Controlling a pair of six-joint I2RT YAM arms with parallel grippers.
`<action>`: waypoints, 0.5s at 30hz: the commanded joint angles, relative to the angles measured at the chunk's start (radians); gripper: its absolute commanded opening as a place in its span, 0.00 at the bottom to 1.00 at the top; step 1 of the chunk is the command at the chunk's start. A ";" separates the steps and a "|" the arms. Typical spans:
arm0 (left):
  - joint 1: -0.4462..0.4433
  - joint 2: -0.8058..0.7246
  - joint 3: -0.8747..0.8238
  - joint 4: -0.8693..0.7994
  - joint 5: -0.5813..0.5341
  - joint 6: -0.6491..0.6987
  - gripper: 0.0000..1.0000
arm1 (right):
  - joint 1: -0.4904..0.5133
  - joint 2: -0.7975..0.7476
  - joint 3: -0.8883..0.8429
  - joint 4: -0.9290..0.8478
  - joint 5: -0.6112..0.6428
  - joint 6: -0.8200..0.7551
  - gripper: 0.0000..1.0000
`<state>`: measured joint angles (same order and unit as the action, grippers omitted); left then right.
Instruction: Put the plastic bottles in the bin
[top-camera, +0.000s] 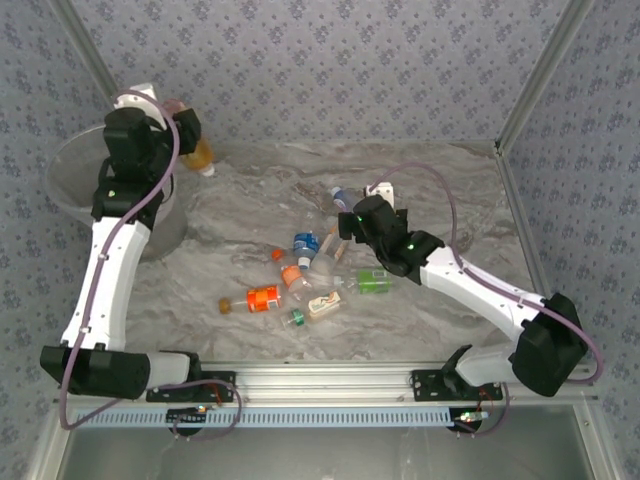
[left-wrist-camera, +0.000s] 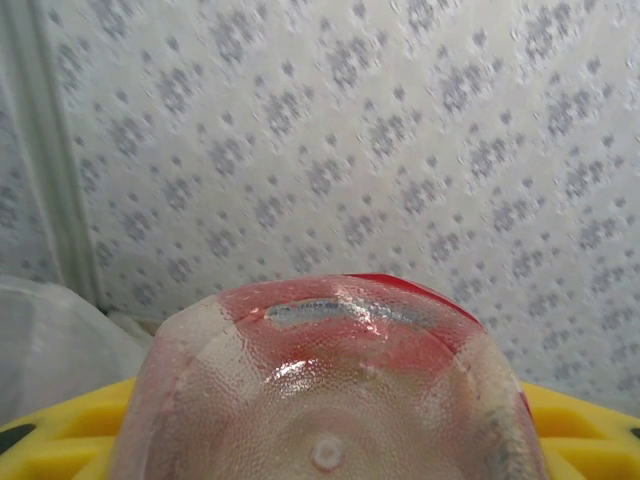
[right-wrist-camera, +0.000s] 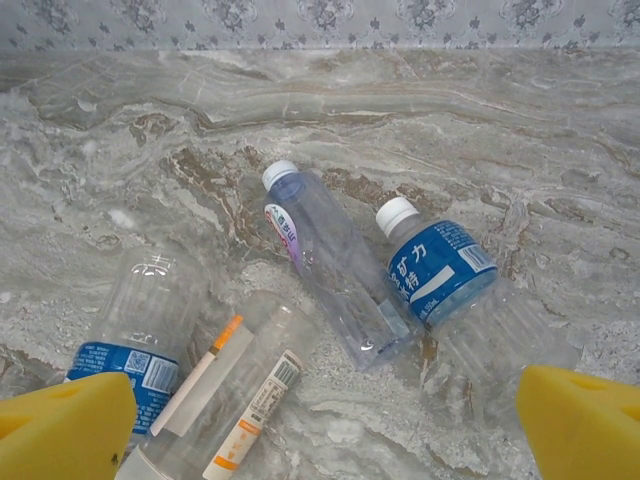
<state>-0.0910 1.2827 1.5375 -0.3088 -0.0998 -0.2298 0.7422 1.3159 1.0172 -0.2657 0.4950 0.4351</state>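
The whole table (top-camera: 260, 190) is seen from above, behind the arm bases (top-camera: 110, 370). The wall (left-wrist-camera: 400, 150) is faced from the left wrist, a bottle (left-wrist-camera: 330, 400) very near. Loose bottles (right-wrist-camera: 335, 270) are viewed closely downward from the right wrist and shared with the top view.

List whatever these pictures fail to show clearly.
- Top view: the inside of the bin, screened by the left arm and its cloudy wall.
- Left wrist view: the held bottle, lower part cut off by the bottom edge.
- Right wrist view: the blue-label bottle, near end covered by a yellow finger.
- Top view: labels in the bottle pile, too small to read.
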 joint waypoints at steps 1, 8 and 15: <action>0.032 -0.030 0.062 0.053 -0.038 0.069 0.44 | 0.002 -0.024 -0.019 0.028 0.035 0.022 1.00; 0.159 0.009 0.095 0.050 -0.118 0.097 0.44 | 0.002 -0.026 -0.023 0.022 0.046 0.028 1.00; 0.329 0.076 0.080 0.020 -0.136 0.021 0.44 | -0.001 -0.032 -0.031 0.017 0.049 0.035 1.00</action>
<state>0.2001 1.3327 1.5944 -0.2890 -0.2096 -0.1776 0.7422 1.3087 0.9958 -0.2543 0.5098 0.4454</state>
